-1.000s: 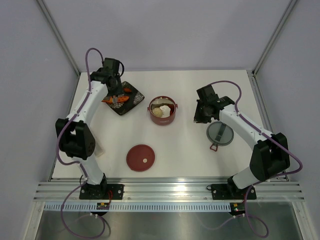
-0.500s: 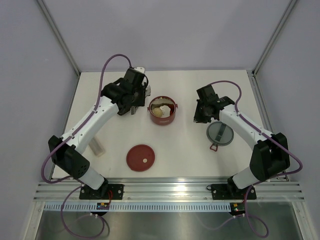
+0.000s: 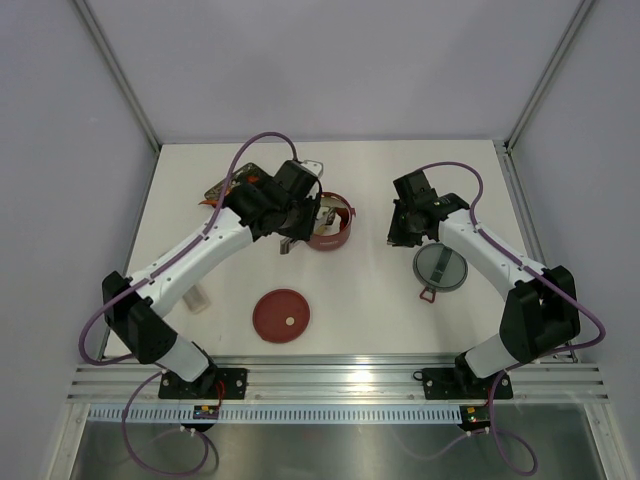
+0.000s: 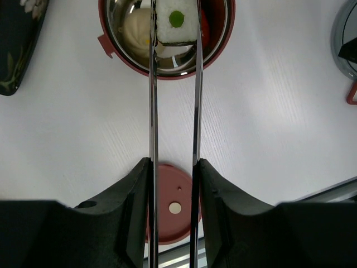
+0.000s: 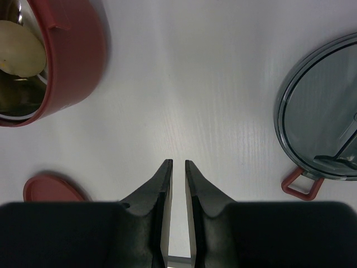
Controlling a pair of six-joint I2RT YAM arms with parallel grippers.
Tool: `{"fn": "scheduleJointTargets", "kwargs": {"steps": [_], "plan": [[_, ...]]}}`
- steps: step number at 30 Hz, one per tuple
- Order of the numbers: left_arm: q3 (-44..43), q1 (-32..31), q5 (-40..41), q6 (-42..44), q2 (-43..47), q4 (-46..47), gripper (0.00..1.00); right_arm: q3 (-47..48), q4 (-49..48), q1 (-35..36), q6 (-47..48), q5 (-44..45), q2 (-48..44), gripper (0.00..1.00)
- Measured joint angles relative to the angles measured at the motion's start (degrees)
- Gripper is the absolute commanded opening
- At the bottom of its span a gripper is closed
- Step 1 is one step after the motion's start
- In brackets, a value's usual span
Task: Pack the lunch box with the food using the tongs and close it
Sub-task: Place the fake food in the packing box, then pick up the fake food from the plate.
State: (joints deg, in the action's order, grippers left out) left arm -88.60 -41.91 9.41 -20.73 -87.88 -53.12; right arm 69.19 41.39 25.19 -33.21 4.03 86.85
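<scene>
My left gripper (image 4: pixel 174 162) is shut on the tongs (image 4: pixel 152 111), whose two slim silver arms run forward to the lunch box (image 4: pixel 167 75). Their tips pinch a white cube with a green dot (image 4: pixel 177 21) just above the pot's steel inside. A pale beige lump (image 4: pixel 133 34) and a red bit (image 4: pixel 204 28) lie in the pot. From above, my left gripper (image 3: pixel 298 222) sits at the left rim of the lunch box (image 3: pixel 336 236). My right gripper (image 5: pixel 178 163) hovers over bare table right of the pot (image 5: pixel 72 67), its jaws slightly apart and empty.
The dark-red lid (image 3: pixel 281 315) lies on the table in front of the pot. A grey see-through lid with a red tab (image 3: pixel 440 267) rests under my right arm. The black tray (image 3: pixel 214 190) shows behind my left arm. A small pale object (image 3: pixel 198 298) sits near the left edge.
My left arm has swung from the black tray rightward to the lunch box, carrying the tongs. The right arm has stayed still.
</scene>
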Motion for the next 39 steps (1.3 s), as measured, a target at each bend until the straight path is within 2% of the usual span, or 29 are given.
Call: {"fn": "scheduleJointTargets", "kwargs": {"steps": [7,17,20,24,27,34,39], "plan": [[0.28,-0.85,-0.66,-0.76,-1.42,0.72,0.40,0.00,0.02,0.00,0.00,0.00,0.00,0.22],[0.24,-1.03,-0.57,-0.70,-2.29,1.01,0.48,0.00,0.02,0.00,0.00,0.00,0.00,0.22],[0.24,-1.05,-0.59,-0.72,-2.29,1.31,0.45,0.00,0.02,0.00,0.00,0.02,-0.04,0.22],[0.07,-1.05,-0.52,-0.79,-2.29,1.38,0.27,0.00,0.04,0.00,0.00,0.02,-0.33,0.22],[-0.57,-1.05,0.42,-0.46,-2.29,1.31,0.21,0.00,0.04,0.00,0.00,0.04,-0.61,0.22],[-1.05,1.60,4.04,-0.04,0.24,0.74,0.24,-0.02,0.02,0.00,0.00,0.04,-1.01,0.22],[0.50,11.39,4.46,-0.09,3.21,1.31,0.24,-0.24,0.02,0.00,0.00,0.02,-1.07,0.22]]}}
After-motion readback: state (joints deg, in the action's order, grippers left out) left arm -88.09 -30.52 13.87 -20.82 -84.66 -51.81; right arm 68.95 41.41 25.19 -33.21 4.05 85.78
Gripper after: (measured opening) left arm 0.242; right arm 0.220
